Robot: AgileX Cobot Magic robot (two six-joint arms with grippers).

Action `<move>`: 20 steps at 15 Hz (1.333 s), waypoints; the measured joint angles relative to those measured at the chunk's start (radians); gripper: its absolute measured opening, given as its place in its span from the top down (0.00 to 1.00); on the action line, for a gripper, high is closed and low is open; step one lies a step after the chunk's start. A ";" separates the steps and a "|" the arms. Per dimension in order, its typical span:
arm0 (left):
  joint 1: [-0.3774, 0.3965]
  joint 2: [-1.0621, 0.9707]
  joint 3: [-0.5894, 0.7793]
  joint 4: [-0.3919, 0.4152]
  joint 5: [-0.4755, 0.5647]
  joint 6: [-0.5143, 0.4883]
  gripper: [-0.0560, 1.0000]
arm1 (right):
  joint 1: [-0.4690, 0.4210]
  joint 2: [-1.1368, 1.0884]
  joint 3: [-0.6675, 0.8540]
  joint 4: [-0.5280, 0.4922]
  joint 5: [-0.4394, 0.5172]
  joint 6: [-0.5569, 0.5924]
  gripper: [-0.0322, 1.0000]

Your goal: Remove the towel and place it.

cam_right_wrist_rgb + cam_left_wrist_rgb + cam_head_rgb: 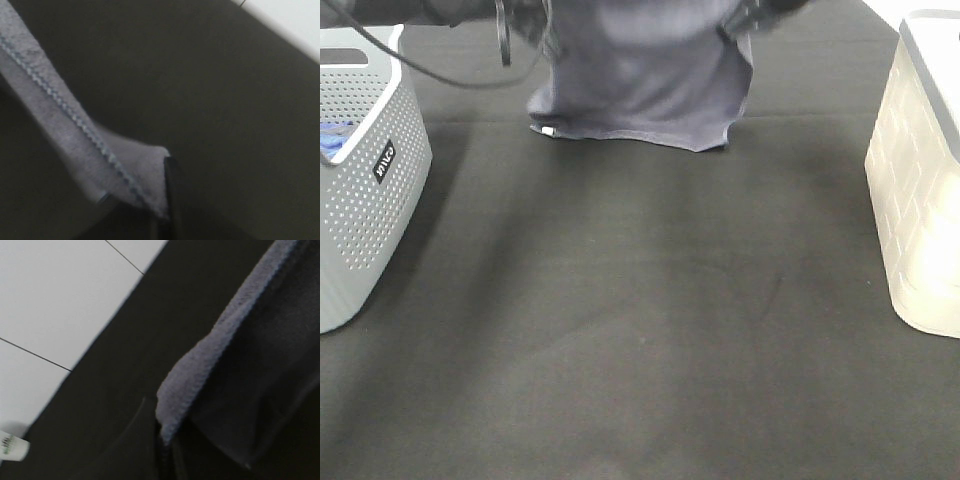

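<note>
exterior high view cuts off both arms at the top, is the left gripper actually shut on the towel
observer: yes. The left wrist view shows the left gripper shut on the towel at its stitched hem.
operator: and the right one
observer: the right wrist view shows the right gripper pinching a towel corner.
operator: what's past the table on the left arm's side
observer: white tiled floor beyond the edge of the black table.

The towel (640, 90) is fuzzy matt cloth, the tablecloth (640, 330) matt black fabric, the basket (370, 200) perforated plastic.
</note>
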 joint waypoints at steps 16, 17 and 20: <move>-0.029 -0.049 -0.004 -0.089 1.226 -0.200 0.95 | 0.001 0.023 0.075 0.284 0.818 -0.047 0.97; -0.029 -0.049 0.000 -0.090 1.226 -0.209 0.95 | 0.001 0.001 0.166 0.286 0.818 -0.037 0.97; -0.029 -0.057 0.056 -0.093 1.226 -0.211 0.95 | 0.001 -0.044 0.263 0.300 0.818 -0.031 0.97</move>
